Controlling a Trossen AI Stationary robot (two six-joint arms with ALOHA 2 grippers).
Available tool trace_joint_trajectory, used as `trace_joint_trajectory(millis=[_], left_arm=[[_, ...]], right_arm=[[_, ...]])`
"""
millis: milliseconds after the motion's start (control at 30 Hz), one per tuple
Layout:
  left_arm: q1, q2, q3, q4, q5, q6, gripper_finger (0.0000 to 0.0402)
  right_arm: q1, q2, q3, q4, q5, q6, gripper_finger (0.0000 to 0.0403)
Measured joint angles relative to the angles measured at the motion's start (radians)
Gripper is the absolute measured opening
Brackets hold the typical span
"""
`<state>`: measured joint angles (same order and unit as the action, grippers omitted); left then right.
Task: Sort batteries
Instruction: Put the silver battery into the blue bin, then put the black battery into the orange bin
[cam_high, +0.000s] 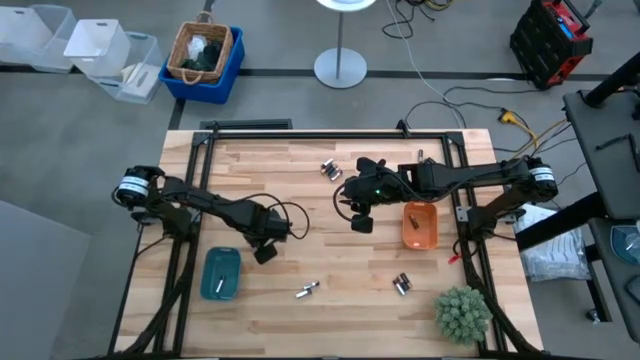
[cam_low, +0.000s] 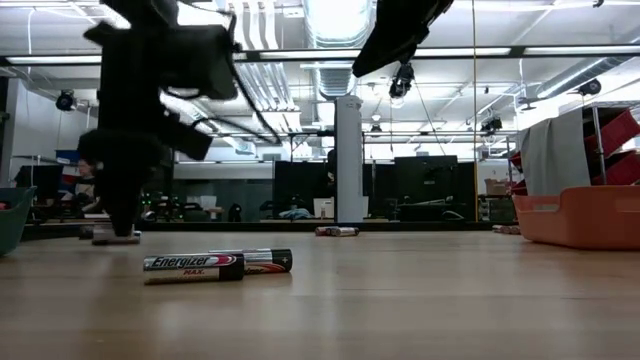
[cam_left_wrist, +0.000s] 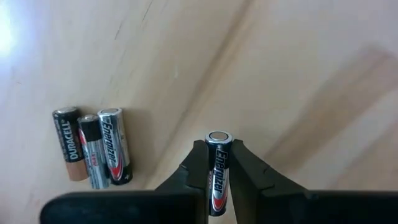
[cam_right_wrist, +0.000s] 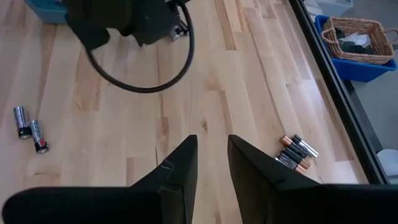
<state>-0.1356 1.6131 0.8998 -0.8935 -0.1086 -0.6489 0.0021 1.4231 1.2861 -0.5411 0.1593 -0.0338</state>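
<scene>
My left gripper (cam_high: 265, 250) stands just right of the teal tray (cam_high: 220, 275), shut on one silver and black battery (cam_left_wrist: 217, 168). Three batteries (cam_left_wrist: 93, 152) lie side by side on the wood beside it in the left wrist view. My right gripper (cam_right_wrist: 211, 152) hangs open over the table's middle, left of the orange tray (cam_high: 420, 225), with nothing between its fingers. Loose batteries lie in small clusters at the far middle (cam_high: 330, 170), the near middle (cam_high: 307, 291) and the near right (cam_high: 402, 284). A pair (cam_low: 215, 263) lies flat in the low view. My left gripper pinches the battery's long sides (cam_left_wrist: 216, 186) between its two fingers. The battery lies along the fingers, and its flat end (cam_left_wrist: 217, 137) sticks out past the fingertips. The fingers point down at the table. I cannot tell whether the battery touches the wood.
A small green plant (cam_high: 462, 312) stands at the near right corner. A black frame (cam_high: 330, 135) runs along the table's far edge and sides. Bare wood lies between the two trays. A blue bin with a basket (cam_high: 203, 55) stands on the floor beyond the table.
</scene>
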Motion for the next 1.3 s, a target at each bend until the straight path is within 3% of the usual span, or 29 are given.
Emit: trace_joint_trajectory(millis=[200, 367, 567, 867, 1300], left_arm=[[-0.066, -0.011, 0.151, -0.155, -0.005, 0.004, 0.0015], [-0.207, -0.012, 0.312, -0.409, -0.001, -0.002, 0.0012], [-0.405, -0.036, 0.459, -0.599, 0.025, -0.219, 0.0011], [-0.612, -0.089, 0.361, -0.506, 0.018, -0.518, 0.0010], [-0.616, -0.089, 0.190, -0.371, 0.047, -0.649, 0.0003]], right_arm=[[0.000, 0.000, 0.000, -0.002, 0.000, -0.003, 0.0082], [0.000, 0.000, 0.000, -0.005, 0.000, -0.009, 0.0082], [0.002, 0.000, 0.000, -0.004, 0.000, -0.016, 0.0082], [0.002, 0.000, 0.000, -0.003, -0.001, -0.045, 0.0082], [0.007, 0.000, -0.001, 0.000, -0.001, -0.057, 0.0082]])
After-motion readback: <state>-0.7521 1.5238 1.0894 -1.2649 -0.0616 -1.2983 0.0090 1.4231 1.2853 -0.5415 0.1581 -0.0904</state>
